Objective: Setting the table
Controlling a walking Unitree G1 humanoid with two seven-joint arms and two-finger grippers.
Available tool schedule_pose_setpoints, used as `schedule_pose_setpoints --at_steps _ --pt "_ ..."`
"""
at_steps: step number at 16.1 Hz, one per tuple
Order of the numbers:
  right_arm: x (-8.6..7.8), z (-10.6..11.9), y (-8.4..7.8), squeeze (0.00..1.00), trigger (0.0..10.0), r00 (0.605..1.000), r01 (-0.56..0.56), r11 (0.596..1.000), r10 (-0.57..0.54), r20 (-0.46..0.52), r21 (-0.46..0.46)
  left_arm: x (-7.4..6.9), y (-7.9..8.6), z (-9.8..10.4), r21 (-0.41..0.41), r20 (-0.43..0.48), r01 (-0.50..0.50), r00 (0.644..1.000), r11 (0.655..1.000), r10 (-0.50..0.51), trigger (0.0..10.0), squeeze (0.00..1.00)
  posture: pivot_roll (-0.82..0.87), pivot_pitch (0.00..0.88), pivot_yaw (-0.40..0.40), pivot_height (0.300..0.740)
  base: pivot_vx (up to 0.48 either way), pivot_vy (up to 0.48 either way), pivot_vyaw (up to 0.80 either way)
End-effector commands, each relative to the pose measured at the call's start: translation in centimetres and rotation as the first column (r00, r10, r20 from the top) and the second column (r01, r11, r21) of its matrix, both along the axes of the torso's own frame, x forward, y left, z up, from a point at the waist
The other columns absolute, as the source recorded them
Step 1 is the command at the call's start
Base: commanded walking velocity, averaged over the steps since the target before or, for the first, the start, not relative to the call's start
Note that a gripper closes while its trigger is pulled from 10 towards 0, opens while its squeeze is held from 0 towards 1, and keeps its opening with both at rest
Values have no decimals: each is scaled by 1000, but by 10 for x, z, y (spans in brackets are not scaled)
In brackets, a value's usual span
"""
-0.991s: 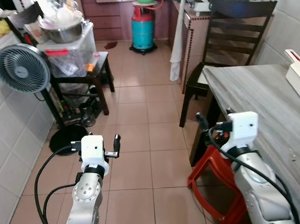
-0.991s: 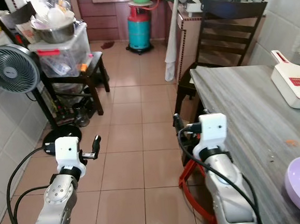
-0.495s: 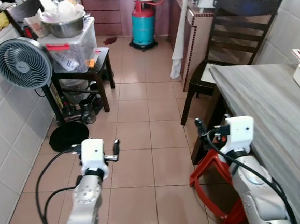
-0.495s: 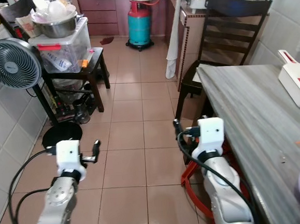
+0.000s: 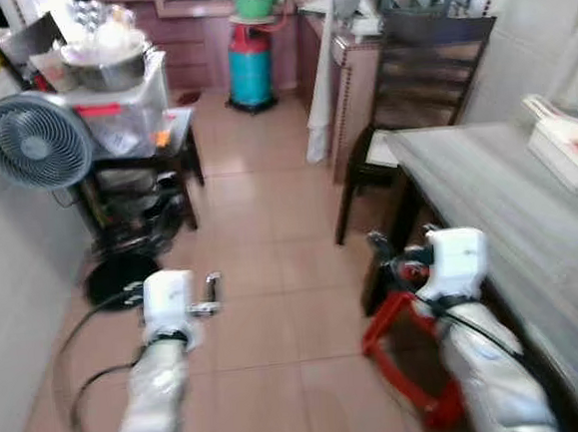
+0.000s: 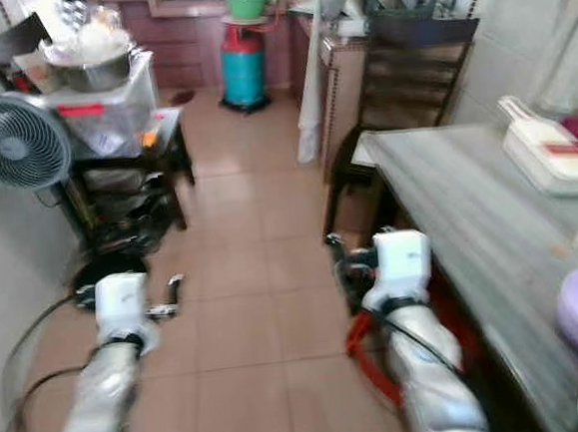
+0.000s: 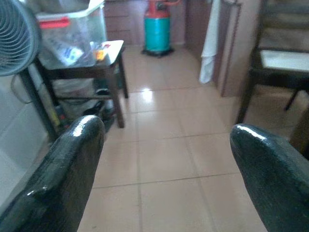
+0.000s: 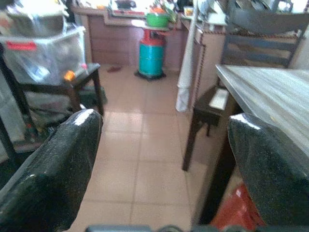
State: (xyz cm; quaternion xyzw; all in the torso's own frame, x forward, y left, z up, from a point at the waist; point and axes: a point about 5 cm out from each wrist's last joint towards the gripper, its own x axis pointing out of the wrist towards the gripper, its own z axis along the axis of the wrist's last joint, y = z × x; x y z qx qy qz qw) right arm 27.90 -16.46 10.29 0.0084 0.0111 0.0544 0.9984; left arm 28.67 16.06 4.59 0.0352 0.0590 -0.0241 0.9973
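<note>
Floor lies open between fan and table edge; left gripper and right gripper both spread, empty.

Bright, even indoor light; both eye views are motion-blurred, with glare on the floor tiles.
</note>
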Motion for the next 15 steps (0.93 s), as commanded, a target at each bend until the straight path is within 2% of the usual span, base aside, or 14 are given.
schedule_pose_setpoints --at_steps 1,8,12,15 --pt "1 2 2 0 10000 1000 3 1000 -4 11 14 -1 6 -5 24 -23 -11 1000 1000 12 10000 0 -6 0 -46 740 0 334 0" --pt "1 -12 4 0 10000 1000 -9 1000 9 -13 3 -5 12 -22 54 -89 -23 996 998 27 10000 0 8 0 -40 740 0 342 0" --pt "3 -25 5 0 10000 999 -8 1000 8 -49 -4 -9 14 -34 81 -142 -20 989 997 31 10000 0 17 0 -34 740 0 341 108" --pt "1 -45 0 0 10000 994 15 1000 -16 -108 -11 -15 14 -47 115 -199 5 980 993 18 10000 0 18 0 -21 740 0 344 0"
